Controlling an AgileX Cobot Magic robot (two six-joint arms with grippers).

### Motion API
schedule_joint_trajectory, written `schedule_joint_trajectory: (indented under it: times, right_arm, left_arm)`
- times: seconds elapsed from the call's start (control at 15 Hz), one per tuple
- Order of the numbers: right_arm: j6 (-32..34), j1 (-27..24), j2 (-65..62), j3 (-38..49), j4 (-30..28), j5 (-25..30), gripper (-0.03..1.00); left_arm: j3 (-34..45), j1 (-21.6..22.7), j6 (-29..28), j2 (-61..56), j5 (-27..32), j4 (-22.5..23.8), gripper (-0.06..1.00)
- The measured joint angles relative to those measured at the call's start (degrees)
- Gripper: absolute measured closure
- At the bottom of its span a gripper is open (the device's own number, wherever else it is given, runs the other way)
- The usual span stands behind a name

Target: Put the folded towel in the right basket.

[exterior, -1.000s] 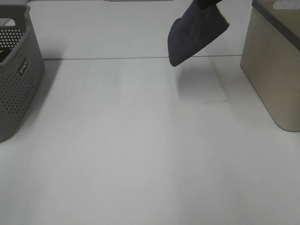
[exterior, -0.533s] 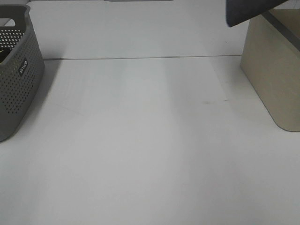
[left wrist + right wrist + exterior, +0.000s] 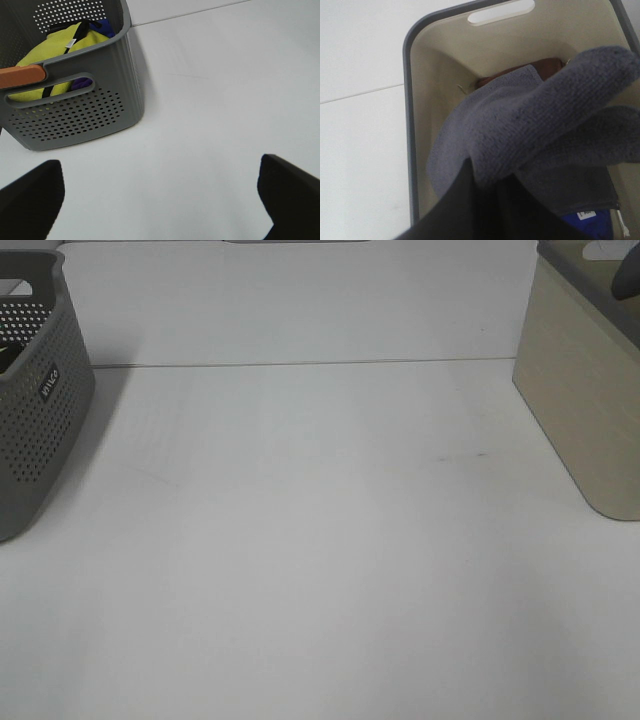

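The folded towel (image 3: 530, 125) is grey-blue and hangs bunched from my right gripper (image 3: 487, 192), which is shut on it. In the right wrist view it hangs over the open top of the right basket (image 3: 410, 100), a beige bin with a grey rim. In the exterior view the right basket (image 3: 580, 390) stands at the right edge, and only a dark patch (image 3: 626, 276) shows above its rim. My left gripper (image 3: 160, 200) is open and empty over the table, next to the left basket (image 3: 75, 110).
The left basket (image 3: 35, 390) is grey and perforated and holds yellow and blue cloths (image 3: 60, 50). The right basket holds a brown item (image 3: 547, 67), a dark grey cloth and a blue one (image 3: 592, 225). The white table (image 3: 300, 540) lies between the baskets.
The towel has moved right and up, out of the open space above the table, and now hangs over the right basket. The left arm has not moved.
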Motion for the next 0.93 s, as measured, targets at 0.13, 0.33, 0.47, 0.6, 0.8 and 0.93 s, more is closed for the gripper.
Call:
schedule_joint_trajectory:
  times: [0.13,0.33,0.47,0.6,0.8,0.93]
  right_arm:
    - [0.6,0.0,3.2,0.0,0.0,-0.1,0.93]
    - [3.5,0.0,7.0,0.2,-1.1,-0.1,0.68]
    - [3.7,0.0,7.0,0.2,-1.1,-0.1,0.37]
    - [3.7,0.0,6.6,0.2,-0.5,-0.1,0.23]
    - [3.5,0.0,3.8,0.3,4.4,-0.1,0.19]
    - [3.3,0.1,1.0,0.3,8.5,-0.1,0.19]
  left_arm:
    - [0.0,0.0,0.0,0.0,0.0,0.0,-0.04]
    - [0.0,0.0,0.0,0.0,0.0,0.0,-0.04]
    - [0.0,0.0,0.0,0.0,0.0,0.0,-0.04]
    - [0.0,0.0,0.0,0.0,0.0,0.0,-0.04]
    - [0.0,0.0,0.0,0.0,0.0,0.0,-0.04]
    - [0.0,0.0,0.0,0.0,0.0,0.0,-0.04]
